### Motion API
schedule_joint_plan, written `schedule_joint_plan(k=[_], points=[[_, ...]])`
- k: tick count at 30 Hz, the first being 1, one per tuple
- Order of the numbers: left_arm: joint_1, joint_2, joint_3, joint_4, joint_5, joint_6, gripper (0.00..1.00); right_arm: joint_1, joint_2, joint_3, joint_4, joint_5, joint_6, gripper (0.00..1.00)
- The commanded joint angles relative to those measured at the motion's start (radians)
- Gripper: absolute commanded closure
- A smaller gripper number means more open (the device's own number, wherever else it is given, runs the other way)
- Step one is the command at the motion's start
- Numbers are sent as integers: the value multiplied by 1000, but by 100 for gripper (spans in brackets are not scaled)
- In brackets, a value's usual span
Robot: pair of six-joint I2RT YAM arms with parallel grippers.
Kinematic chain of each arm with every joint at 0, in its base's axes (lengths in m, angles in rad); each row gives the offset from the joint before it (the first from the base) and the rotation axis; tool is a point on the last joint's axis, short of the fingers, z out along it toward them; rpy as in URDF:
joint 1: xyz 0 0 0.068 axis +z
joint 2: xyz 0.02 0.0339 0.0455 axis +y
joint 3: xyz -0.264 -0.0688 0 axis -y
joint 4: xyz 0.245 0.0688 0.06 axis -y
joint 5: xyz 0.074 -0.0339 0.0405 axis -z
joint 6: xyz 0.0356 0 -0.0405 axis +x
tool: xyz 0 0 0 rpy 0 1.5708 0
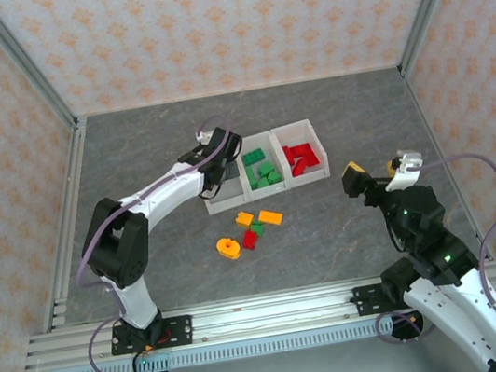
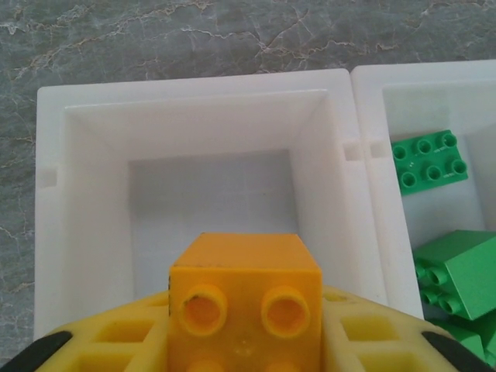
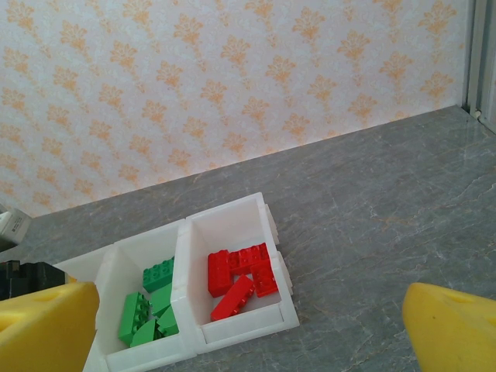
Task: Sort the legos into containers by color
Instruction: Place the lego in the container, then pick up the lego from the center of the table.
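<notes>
Left wrist view: the left hand (image 2: 244, 341) pinches an orange brick (image 2: 244, 283) above the empty left container (image 2: 93, 147), placed to drop in; the right hand (image 3: 249, 329) hangs spread; loose legos (image 1: 253, 228) lie nearer.

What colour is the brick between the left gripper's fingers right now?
Orange-yellow. The brick shows best in the left wrist view.

Some legos (image 1: 263, 172) in containers (image 1: 278, 148); loose legos (image 1: 270, 216) before them.
</notes>
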Motion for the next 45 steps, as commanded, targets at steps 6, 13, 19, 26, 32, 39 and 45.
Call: schedule_joint_plan(k=[6, 13, 19, 26, 32, 39, 45], points=[[21, 39, 1, 68, 16, 23, 50, -1, 3, -6, 17, -5, 8, 0], [18, -16, -44, 80, 62, 49, 38, -1, 3, -8, 18, -3, 8, 0], [-13, -149, -144, 95, 69, 49, 14, -1, 5, -8, 17, -2, 8, 0], [-50, -208, -230, 82, 105, 32, 1, -1, 10, -9, 20, -4, 9, 0], [-147, -230, -222, 20, 23, 16, 1, -1, 13, -10, 20, -3, 10, 0], [-268, -224, -196, 46, 105, 69, 1, -1, 19, -10, 20, -5, 10, 0], [-373, -57, -33, -86, 46, 120, 6, -1, 22, -10, 20, -6, 12, 0]])
